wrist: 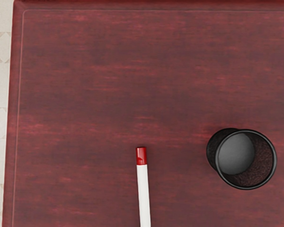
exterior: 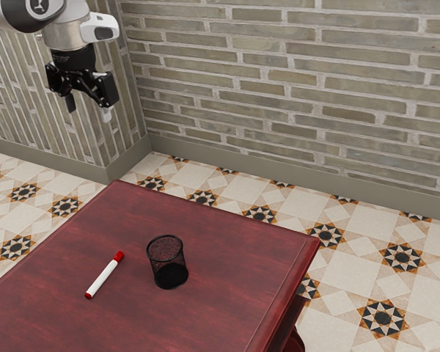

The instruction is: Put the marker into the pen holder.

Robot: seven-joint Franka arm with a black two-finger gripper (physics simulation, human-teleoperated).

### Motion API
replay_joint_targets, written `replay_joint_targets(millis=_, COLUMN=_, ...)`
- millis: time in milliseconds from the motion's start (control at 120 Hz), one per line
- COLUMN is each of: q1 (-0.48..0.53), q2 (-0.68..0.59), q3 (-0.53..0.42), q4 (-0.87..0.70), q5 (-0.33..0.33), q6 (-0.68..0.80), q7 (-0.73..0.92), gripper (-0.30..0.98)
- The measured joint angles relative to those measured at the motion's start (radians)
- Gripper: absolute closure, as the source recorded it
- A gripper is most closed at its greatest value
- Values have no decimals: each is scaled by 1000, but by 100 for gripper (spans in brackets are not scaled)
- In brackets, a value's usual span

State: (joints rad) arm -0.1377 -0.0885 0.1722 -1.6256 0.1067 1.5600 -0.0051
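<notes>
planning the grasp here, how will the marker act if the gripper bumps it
The marker would probably roll, being a slim, round barrel lying on its side. The table looks flat and smooth, so little should stop it. It looks straight and stiff, unlikely to bend.

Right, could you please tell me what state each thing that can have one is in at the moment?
Black two-finger gripper: open, with nothing between its fingers, raised clear of the tabletop.
White marker: lying on its side on the tabletop, beside the pen holder and not in it.
Red marker cap: on the marker's end.
Black mesh pen holder: upright and empty.
</notes>
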Motion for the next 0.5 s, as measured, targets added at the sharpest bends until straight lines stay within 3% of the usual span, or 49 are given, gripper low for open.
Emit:
replay_joint_targets(millis=325, q1=27, q2=-4, q3=-2, q4=2, q5=-10, q6=-1, q7=-9, gripper=0)
replay_joint_targets(millis=500, q1=39, q2=28, q3=6, q4=-380, q5=-2, q6=207, q7=-12, gripper=0)
